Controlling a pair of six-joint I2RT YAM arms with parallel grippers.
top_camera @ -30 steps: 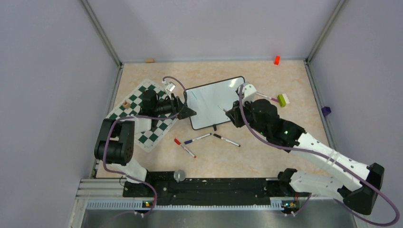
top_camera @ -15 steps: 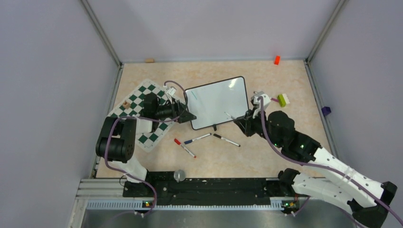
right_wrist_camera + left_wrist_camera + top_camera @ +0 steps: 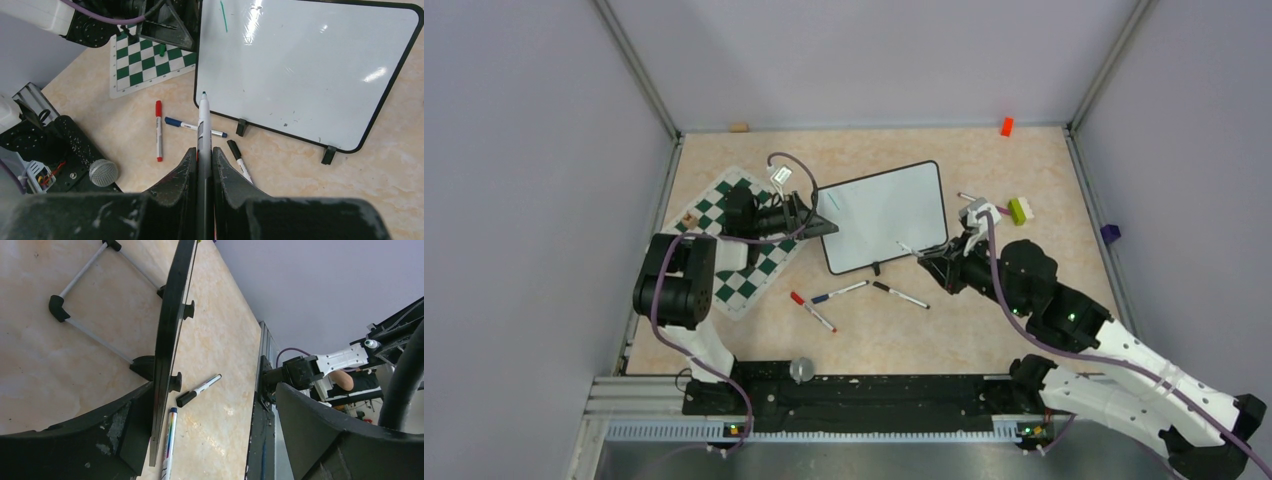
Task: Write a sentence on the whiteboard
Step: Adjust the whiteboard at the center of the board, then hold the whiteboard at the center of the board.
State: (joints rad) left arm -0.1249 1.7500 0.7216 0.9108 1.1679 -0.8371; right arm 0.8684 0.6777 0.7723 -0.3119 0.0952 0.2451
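The whiteboard (image 3: pixel 884 215) stands tilted on its black feet mid-table; it shows large in the right wrist view (image 3: pixel 300 65). It carries only one short green stroke (image 3: pixel 223 15) near its upper left corner; no words of the sentence show. My left gripper (image 3: pixel 819 225) is open at the board's left edge. In the left wrist view the board's edge (image 3: pixel 167 340) lies against the left finger, and the other finger is far off; the gripper (image 3: pixel 215 405) is empty. My right gripper (image 3: pixel 934 258) is shut on a green-tipped marker (image 3: pixel 204 120), its tip just off the board's near edge.
A red marker (image 3: pixel 812 311), a blue marker (image 3: pixel 839 292) and a black marker (image 3: pixel 900 294) lie in front of the board. The green-and-white chessboard mat (image 3: pixel 724 245) lies under my left arm. A green-white block (image 3: pixel 1020 210) and an orange block (image 3: pixel 1006 126) sit at the right.
My right gripper has drawn back from the board's face toward the near right, still holding the marker. The left gripper shifted slightly farther back along the board's left edge.
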